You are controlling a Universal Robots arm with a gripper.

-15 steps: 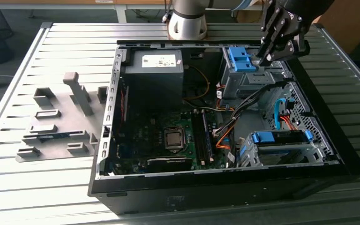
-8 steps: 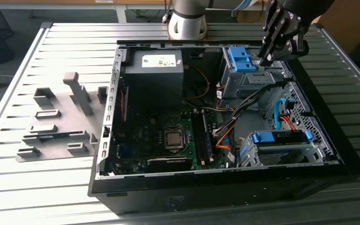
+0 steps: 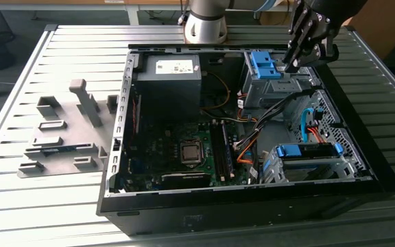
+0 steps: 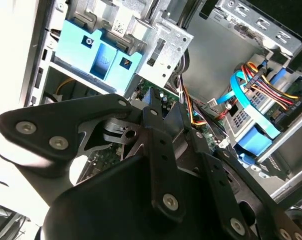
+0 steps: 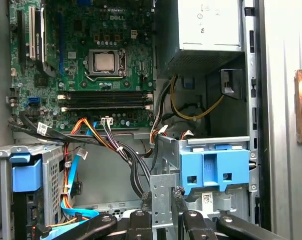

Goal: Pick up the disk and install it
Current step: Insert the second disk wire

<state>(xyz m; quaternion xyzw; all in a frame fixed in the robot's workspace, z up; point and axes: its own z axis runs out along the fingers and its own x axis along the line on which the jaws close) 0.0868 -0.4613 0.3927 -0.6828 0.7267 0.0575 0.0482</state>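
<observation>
The disk (image 3: 263,64) sits in the metal drive cage (image 3: 273,90) at the near right corner of the open computer case (image 3: 252,200), in the exterior view. The far cage's blue latch stands a little above the cage top. Both wrist views face that blue latch (image 5: 213,170) (image 4: 98,50), with silver metal and a small white label beside it. My gripper (image 3: 300,64) hangs just to the exterior view's right of the latch, very close to it. Its black linkage (image 5: 163,225) (image 4: 155,150) shows in both wrist views.
The disk's blue carrier (image 3: 307,151) sits in the near cage. Bundled cables (image 3: 252,134) run between the cages and the motherboard (image 3: 183,149). The grey power-supply box (image 3: 173,67) stands at the back. A grey fixture (image 3: 64,134) lies on the slatted table (image 3: 47,216) left of the case.
</observation>
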